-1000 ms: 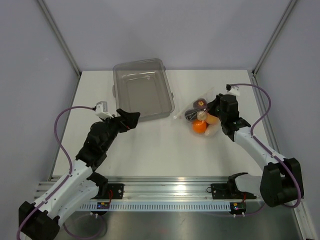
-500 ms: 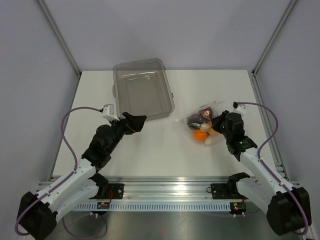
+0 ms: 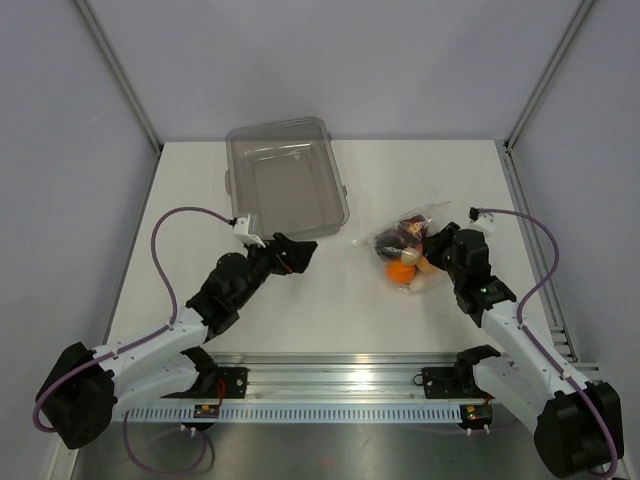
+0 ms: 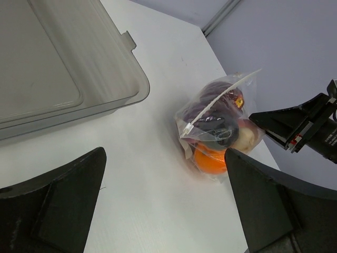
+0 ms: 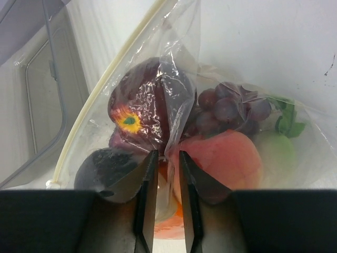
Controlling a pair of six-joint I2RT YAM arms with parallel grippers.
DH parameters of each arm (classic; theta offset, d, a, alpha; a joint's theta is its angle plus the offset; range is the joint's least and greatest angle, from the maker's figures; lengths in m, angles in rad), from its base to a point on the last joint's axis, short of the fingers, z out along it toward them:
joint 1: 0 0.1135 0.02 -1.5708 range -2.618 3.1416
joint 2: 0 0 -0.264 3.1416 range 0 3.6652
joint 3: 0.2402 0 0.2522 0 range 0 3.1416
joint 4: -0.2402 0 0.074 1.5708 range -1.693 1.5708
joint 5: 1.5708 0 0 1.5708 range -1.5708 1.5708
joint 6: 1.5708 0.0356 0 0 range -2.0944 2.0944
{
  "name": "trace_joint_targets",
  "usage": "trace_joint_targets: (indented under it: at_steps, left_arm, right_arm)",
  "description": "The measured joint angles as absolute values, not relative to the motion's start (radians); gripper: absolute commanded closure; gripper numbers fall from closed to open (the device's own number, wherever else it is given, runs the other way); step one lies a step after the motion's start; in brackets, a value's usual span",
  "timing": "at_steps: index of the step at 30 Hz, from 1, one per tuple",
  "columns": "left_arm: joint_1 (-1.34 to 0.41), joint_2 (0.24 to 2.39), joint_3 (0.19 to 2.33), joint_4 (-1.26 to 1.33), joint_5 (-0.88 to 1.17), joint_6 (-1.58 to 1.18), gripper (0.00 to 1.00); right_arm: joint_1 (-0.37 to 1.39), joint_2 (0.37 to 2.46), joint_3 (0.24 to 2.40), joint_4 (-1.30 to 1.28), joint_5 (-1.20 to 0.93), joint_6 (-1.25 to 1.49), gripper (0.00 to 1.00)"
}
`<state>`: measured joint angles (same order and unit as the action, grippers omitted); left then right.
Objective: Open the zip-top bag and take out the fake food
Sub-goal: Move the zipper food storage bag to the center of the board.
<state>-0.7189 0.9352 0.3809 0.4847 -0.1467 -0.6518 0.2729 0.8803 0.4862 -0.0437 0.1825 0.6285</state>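
reaching toward the zip-top bag point(image 3: 405, 238) from opposite sides, the 2 arms are not equally placed. the right gripper point(image 5: 167, 154) is already at the bag. its fingers are drawn in to a narrow slit, and a pleat of the clear film runs down into that slit, so it looks to have the bag pinched by its wall. the fake food point(image 5: 221, 158) is packed just ahead of those fingers: a peach piece to the right of the slit, a dark red one to the left, grapes beyond.

the left gripper point(image 4: 164, 153) is spread wide and holds nothing. the bag lies ahead of it and a little to its right, apart from it, with bare table point(image 3: 330, 300) between. the clear bin point(image 4: 52, 79) sits off to its left.

what the next move turns on is the white zip strip point(image 4: 218, 100). its long axis runs slantwise: from the left gripper, 1 end points back toward it and the other runs ahead and to the right. from the right gripper the strip passes to the left of the fingers and runs away forward, so the pinch is below the strip, not on it. i judge the bag unopened and the strip's near end best reached by the left gripper, turned to cross that slant.
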Motion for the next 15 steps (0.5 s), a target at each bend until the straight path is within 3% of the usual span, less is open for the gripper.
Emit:
trace_joint_targets:
  at_steps: [4, 9, 15]
  left_arm:
    - [-0.72, 0.994, 0.401, 0.519, -0.146, -0.639, 0.01]
    - [-0.721, 1.015, 0.404, 0.54, -0.142, -0.617, 0.01]
    - [-0.721, 1.016, 0.404, 0.57, -0.135, -0.596, 0.01]
  right_arm:
    - [0.273, 0.855, 0.486, -0.052, 0.183, 0.628, 0.58]
    - [0.273, 0.833, 0.486, -0.064, 0.188, 0.63, 0.38]
    - [0.273, 0.789, 0.487, -0.088, 0.193, 0.624, 0.33]
